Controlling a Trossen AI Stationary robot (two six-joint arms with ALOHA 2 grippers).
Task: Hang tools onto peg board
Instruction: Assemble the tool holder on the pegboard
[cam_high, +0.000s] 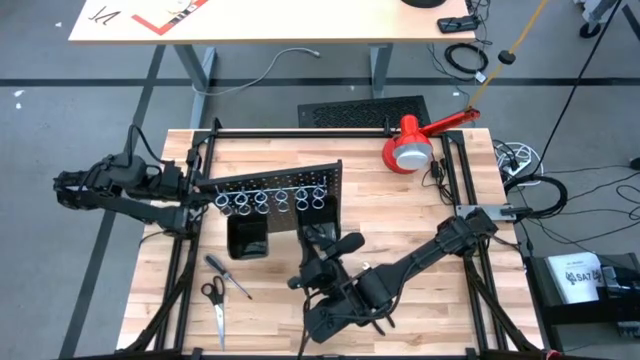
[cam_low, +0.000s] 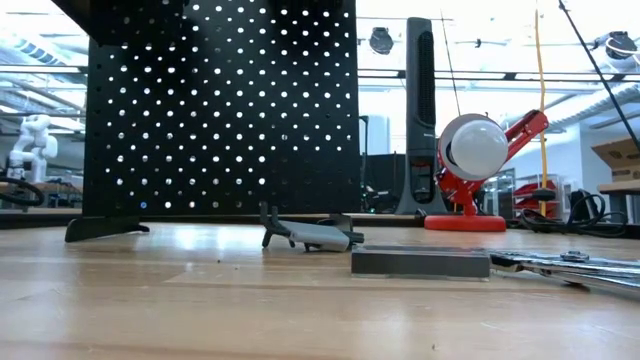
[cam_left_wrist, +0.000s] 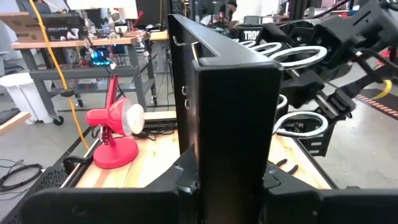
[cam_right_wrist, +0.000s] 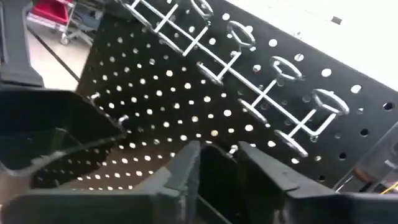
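Peg board (cam_high: 290, 180) edge inside left claw (cam_high: 200, 187), upright

A robotics lab or workshop is shown. In the high view, a butcher-block bench (cam_high: 330, 290) framed by black rails is seen at centre on a grey floor, with loose cables (cam_high: 462, 55) coiled at the upper right and a second desk (cam_high: 300, 25) along the top edge. In the low view, a small white robot (cam_low: 30, 140) is seen at the far left under ceiling strip lights. In the left wrist view, metal shelving (cam_left_wrist: 74, 68) crowded with equipment is seen at upper left.
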